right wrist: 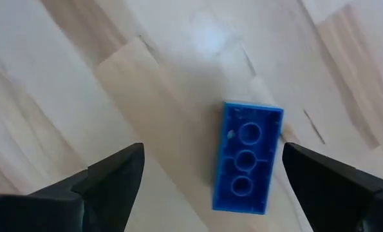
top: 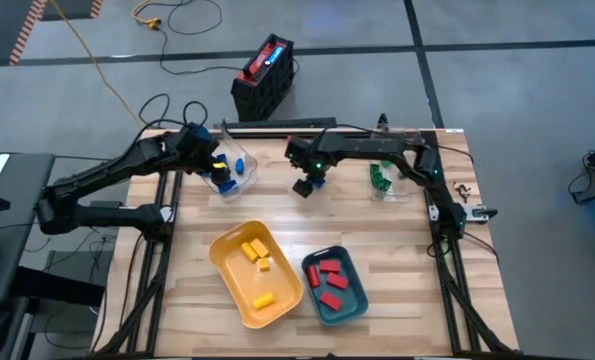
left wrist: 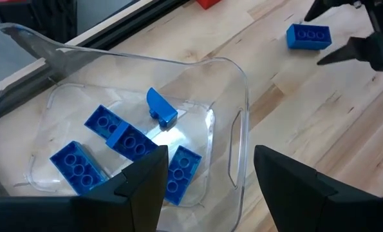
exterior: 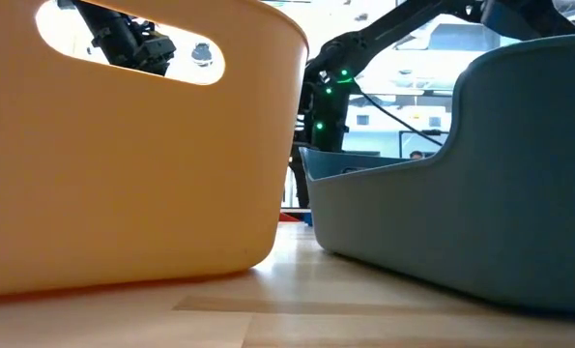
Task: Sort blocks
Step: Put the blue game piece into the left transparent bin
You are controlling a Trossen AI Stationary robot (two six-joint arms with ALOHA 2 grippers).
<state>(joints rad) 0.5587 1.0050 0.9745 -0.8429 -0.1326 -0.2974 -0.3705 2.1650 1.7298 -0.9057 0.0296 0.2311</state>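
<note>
The right gripper (right wrist: 207,177) hangs over a lone blue block (right wrist: 248,158) lying studs-down on the wooden table (top: 397,250), its fingers spread wide with nothing between them. That block lies well apart from the clear container (left wrist: 197,77) — where 5 blue blocks (left wrist: 130,138) already sit. The left gripper (left wrist: 207,180) hovers over that container, fingers apart and empty.

The block looks light, rigid and smooth-sided, so it will likely skid or twist if pinched off-centre. Best taken across its 2 long flat sides at mid-length — squarely, with the fingers low beside it.
</note>
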